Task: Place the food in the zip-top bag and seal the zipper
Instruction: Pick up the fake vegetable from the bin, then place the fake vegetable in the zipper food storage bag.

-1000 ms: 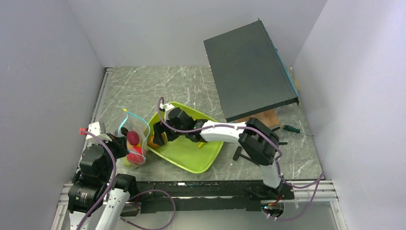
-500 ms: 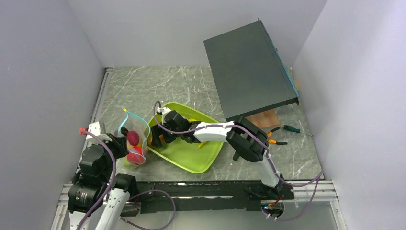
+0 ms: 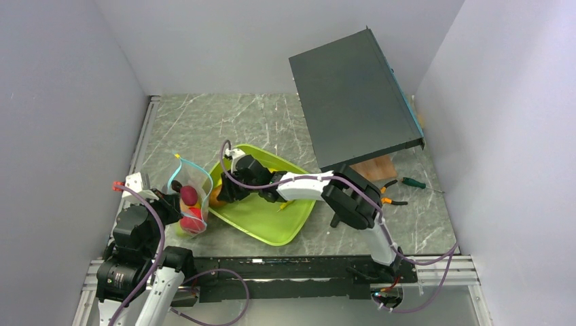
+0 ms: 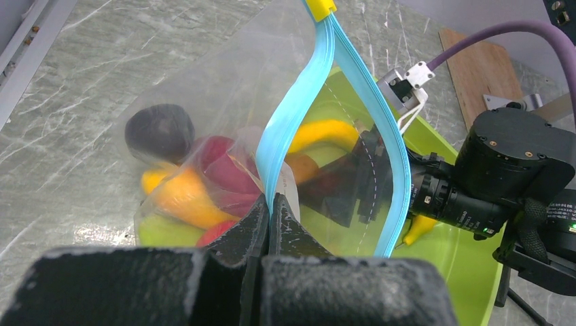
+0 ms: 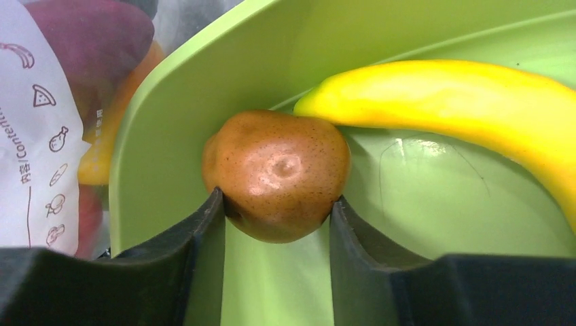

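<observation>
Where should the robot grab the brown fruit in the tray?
Grip the brown fruit across its round middle, coming from the open inside of the tray: its wall curves close behind and the banana touches its far side. The right end effector sits that way.

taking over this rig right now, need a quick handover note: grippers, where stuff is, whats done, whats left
Left gripper: shut on the zipper, holding the bag mouth open beside the tray.
Right gripper: jaws against both sides of the brown piece, which sits in the tray corner.
Done: the dark purple piece, red piece and orange piece are in the bag.
Left: bag the brown piece and the banana lying in the tray, then seal the zipper.
</observation>
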Controlling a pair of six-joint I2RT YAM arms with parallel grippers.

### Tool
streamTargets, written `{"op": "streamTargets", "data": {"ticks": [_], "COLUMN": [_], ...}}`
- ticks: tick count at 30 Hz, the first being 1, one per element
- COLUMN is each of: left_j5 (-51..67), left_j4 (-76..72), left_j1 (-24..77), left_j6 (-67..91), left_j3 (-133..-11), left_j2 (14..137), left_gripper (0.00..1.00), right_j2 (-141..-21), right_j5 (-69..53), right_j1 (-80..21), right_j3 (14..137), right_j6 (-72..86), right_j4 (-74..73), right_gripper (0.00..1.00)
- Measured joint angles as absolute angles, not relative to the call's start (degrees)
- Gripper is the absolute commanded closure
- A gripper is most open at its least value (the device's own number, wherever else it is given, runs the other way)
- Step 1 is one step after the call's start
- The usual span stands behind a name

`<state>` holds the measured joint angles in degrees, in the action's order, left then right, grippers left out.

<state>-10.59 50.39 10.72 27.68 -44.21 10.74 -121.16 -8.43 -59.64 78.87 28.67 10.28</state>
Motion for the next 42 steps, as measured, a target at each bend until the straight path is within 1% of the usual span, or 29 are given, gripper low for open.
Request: {"op": "streamTargets", "data": {"ticks": [5,8,9,19,30,33,37,39,40,41,42], "left_j5": [-10.57,-10.57,-10.57,-10.55,-10.39,-10.39,-10.37,-10.39,-10.39,-10.39,-10.39], "left_j4": [50.39,50.39,50.39,50.37,50.37,50.37,50.37,50.37,50.37,50.37,50.37], "left_j1": [10.72,10.72,10.72,10.72,10.72,10.72,10.72,10.72,10.72,10.72,10.72], "left_j6": [27.68,27.68,27.68,27.68,27.66,27.66,27.68,27.66,27.66,27.66,27.66], "left_j3": [-44.21,-44.21,-44.21,-44.21,-44.21,-44.21,-44.21,-44.21,-44.21,-44.21,-44.21], "left_j2": [10.74,10.74,10.74,10.74,10.74,10.74,10.74,10.76,10.76,10.76,10.76], "left_gripper": [1.00,1.00,1.00,1.00,1.00,1.00,1.00,1.00,1.00,1.00,1.00], "right_j2": [-118.52,-116.03,-114.89,-104.47,-88.40,-83.09,-80.29,-80.86,-81.60,-82.59,-83.77], "right_j5": [-6.04,-4.45,-3.84,2.68,7.44,7.70,8.51,8.56,8.56,8.54,8.56], "right_j1": [-59.64,-59.64,-59.64,-59.27,-59.05,-60.05,-64.18,-66.52,-67.75,-68.86,-69.80], "right_j3": [75.75,73.67,72.75,68.93,67.31,67.33,69.38,71.57,72.95,74.41,75.88], "right_j6": [27.86,26.87,26.59,23.46,20.75,19.86,17.63,16.36,15.73,15.16,14.55], "right_j4": [11.20,10.68,10.57,8.67,4.10,4.32,4.69,4.78,4.58,4.54,4.54], "right_gripper": [0.90,0.99,1.00,1.00,1.00,1.00,1.00,0.97,0.92,0.86,0.78]}}
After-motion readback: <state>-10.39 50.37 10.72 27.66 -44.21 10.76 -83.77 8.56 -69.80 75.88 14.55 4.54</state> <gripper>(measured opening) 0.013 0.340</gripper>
